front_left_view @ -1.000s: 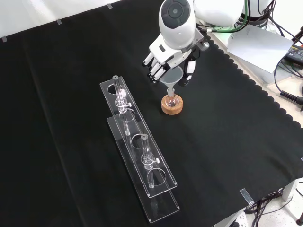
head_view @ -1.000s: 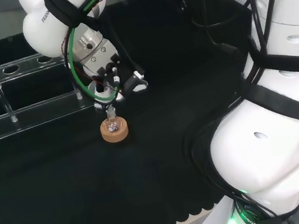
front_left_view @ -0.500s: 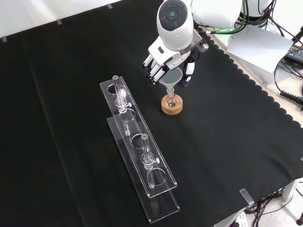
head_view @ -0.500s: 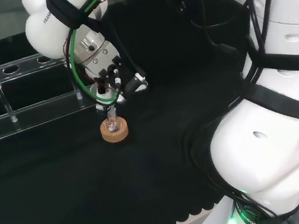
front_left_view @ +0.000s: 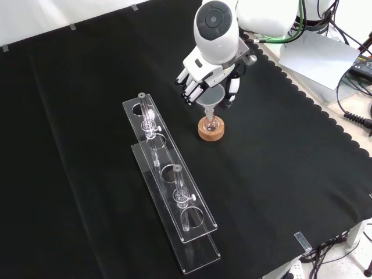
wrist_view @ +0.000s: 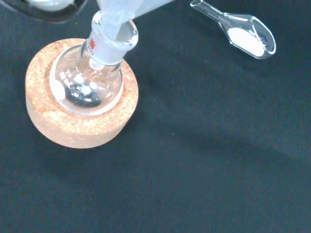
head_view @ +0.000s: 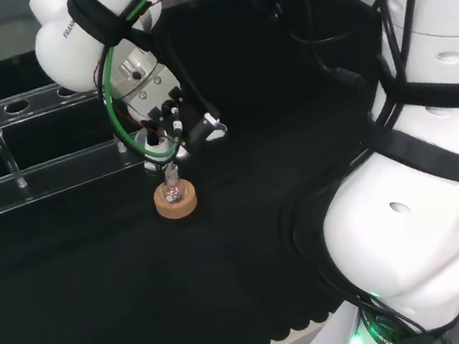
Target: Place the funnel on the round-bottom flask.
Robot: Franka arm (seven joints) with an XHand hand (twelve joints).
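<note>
Robot hand (front_left_view: 204, 75): fingers curled round the funnel (front_left_view: 211, 99), holding it.
Funnel: its stem reaches into the neck of the flask (wrist_view: 90, 82).
Flask: upright on a cork ring (wrist_view: 73, 126) on the tabletop (front_left_view: 279, 145).
Scoop (wrist_view: 243, 31): lying on the cloth near the ring.

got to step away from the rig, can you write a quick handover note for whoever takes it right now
Hand: above the flask, fingers curled around the funnel.
Round-bottom flask: upright on its cork ring, mid-cloth.
Done: funnel stem sits at or just inside the flask neck.
Left: confirm it is seated, release, lift the hand away.
Also nearby: a clear scoop holding white powder lies on the cloth.
</note>
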